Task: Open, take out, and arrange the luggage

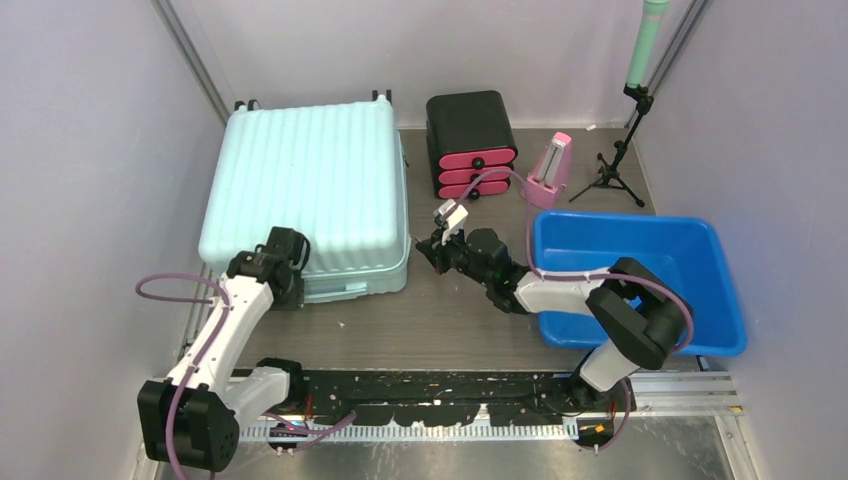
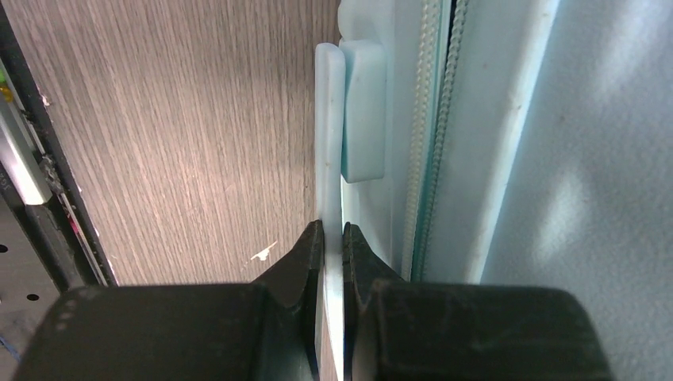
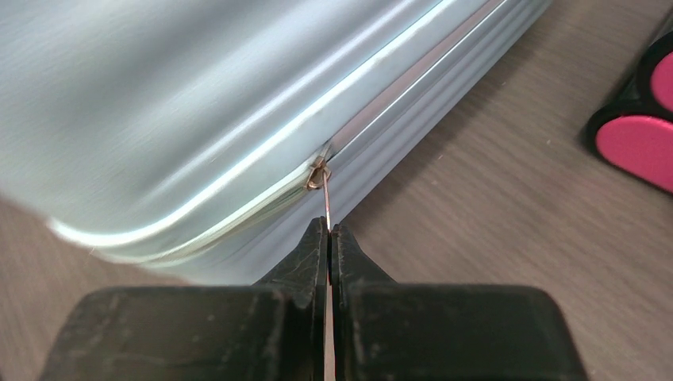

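Observation:
The luggage is a pale mint ribbed suitcase lying flat and closed at the back left of the table. My left gripper is at its near-left edge. In the left wrist view that gripper is shut on the thin mint handle strip on the suitcase side. My right gripper reaches the near-right corner of the suitcase. In the right wrist view it is shut on the thin metal zipper pull, whose slider sits on the zip seam of the shell.
A black drawer box with pink drawers stands behind the right arm, and a pink stand sits beside it. A blue tub fills the right side. A small tripod stands at the back right. Walls close in on both sides.

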`<state>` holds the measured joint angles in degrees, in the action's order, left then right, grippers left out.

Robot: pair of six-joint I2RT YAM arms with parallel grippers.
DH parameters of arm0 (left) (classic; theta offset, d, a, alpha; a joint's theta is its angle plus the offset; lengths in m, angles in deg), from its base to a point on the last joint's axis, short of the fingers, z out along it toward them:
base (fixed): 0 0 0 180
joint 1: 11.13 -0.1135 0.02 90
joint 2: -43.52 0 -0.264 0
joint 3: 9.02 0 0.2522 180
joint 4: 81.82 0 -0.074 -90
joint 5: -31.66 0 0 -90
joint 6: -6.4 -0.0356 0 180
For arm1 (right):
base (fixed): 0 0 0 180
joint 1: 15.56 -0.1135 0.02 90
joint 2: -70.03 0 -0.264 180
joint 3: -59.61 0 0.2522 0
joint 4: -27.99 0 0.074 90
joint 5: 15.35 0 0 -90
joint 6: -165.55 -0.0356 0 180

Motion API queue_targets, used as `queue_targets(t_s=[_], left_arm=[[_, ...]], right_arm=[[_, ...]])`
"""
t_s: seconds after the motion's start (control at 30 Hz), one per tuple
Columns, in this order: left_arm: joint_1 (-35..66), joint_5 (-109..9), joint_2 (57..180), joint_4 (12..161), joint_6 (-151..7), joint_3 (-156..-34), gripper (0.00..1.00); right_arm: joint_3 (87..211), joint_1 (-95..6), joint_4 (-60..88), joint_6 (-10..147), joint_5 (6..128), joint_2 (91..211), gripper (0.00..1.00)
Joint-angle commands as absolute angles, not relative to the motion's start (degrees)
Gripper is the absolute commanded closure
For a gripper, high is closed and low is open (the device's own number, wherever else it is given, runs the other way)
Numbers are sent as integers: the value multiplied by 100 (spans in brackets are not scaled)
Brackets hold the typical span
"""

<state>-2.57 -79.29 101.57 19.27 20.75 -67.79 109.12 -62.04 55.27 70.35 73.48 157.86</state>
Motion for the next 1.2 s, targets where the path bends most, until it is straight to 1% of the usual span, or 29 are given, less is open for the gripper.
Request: queue_targets(t_s=[0.0,0.23,0.33,0.37,0.43,0.5,0.53,0.57,0.6,0.63,0.67,0.77,0.8,0.83,0.87,0.9,0.93,0.97,1.03,1.07,1.13,1.17], left_arm=[[-474,-9712,9889,809,1840,-7152,100],[-475,-9377,9801,986,1337,-7121,100],[-471,-9305,9690,1022,1021,-7186,72],[-467,-9336,9630,1011,897,-7232,64],[-467,-9476,9487,940,597,-7427,53],[-424,-9568,9339,810,179,-7703,44],[-407,-9600,9263,720,23,-7834,41],[-395,-9633,9175,720,-255,-7954,40],[-388,-9682,9091,689,-536,-8063,39],[-390,-9742,8990,667,-746,-8164,39],[-392,-9805,8893,753,-1056,-8256,39],[-392,-9857,8509,1647,-2419,-8354,39],[-388,-9729,8365,2189,-3063,-8343,39],[-385,-9541,8248,2691,-3651,-8360,37],[-391,-9238,8170,3172,-4237,-8405,36],[-392,-8867,8152,3576,-4932,-8521,33],[-392,-8618,8184,3874,-5415,-8665,28],[-392,-8611,8270,4157,-5696,-8801,24],[-389,-8632,8489,4663,-6322,-8917,20],[-392,-8632,8658,4830,-6707,-9016,18],[-392,-8681,9069,4911,-7152,-9361,16],[-397,-8634,9286,4942,-7390,-9534,15]], right_arm=[[11329,-5582,5651,7360,8831,16232,100],[12034,-5481,5576,7506,8800,16900,100],[12196,-5447,5532,7519,8796,17047,100],[12230,-5440,5516,7519,8800,17048,100],[12236,-5427,5491,7519,8830,17020,99],[12215,-5416,5410,7519,8882,16951,93],[12211,-5415,5372,7519,8898,16877,86],[12203,-5419,5265,7524,8933,16836,83],[12196,-5411,5212,7522,8946,16730,75],[12178,-5413,5066,7430,8936,16657,71],[12161,-5414,4985,7374,8904,16494,63],[12122,-5421,4505,6906,8501,16130,51],[12142,-5434,4195,6817,8423,15949,39],[12188,-5438,4049,6588,8326,15871,30],[12189,-5458,3855,6447,8291,15693,26],[12165,-5469,3786,6150,8243,15606,23],[12155,-5473,3611,5857,8206,15454,22],[12181,-5486,3502,5605,8164,15319,21],[12283,-5524,3016,5005,8251,15158,20],[12344,-5535,2619,4461,8413,15119,20],[12352,-5617,2138,3584,8601,14960,22],[12297,-5648,2182,3319,8596,14839,22]])
